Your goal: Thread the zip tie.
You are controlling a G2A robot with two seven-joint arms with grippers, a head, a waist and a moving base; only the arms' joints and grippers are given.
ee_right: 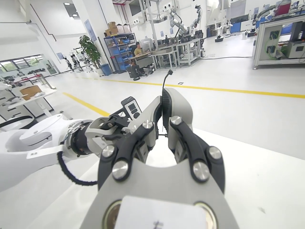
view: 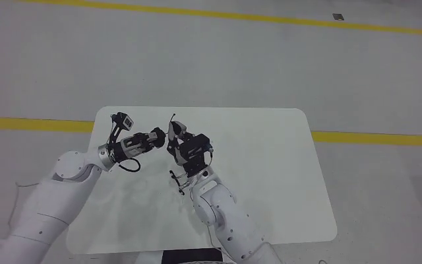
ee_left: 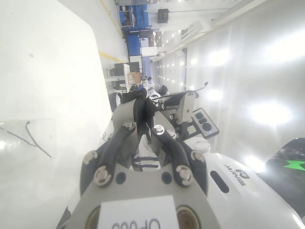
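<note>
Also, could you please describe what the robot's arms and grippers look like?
The left arm and right arm have glossy white shells. The left gripper and right gripper match: grey metal fingers with black ribbed pads, black linkage bars, silver pins. A black ribbed cable loops at the left wrist, beside a flat dark camera module.

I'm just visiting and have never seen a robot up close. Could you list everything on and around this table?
zip tie: one, black, standing upright out of the right tool, head end up
spare zip ties: a few, black, lying flat on the table beside the right arm
table: one, white, rounded corners, under both arms
floor lines: two, yellow, on the grey floor around the table
right tool: one, grey with black pads, shut on the zip tie above the table
left tool: one, same colours, shut, close beside the right tool; whether it grips the tie cannot be told
</note>
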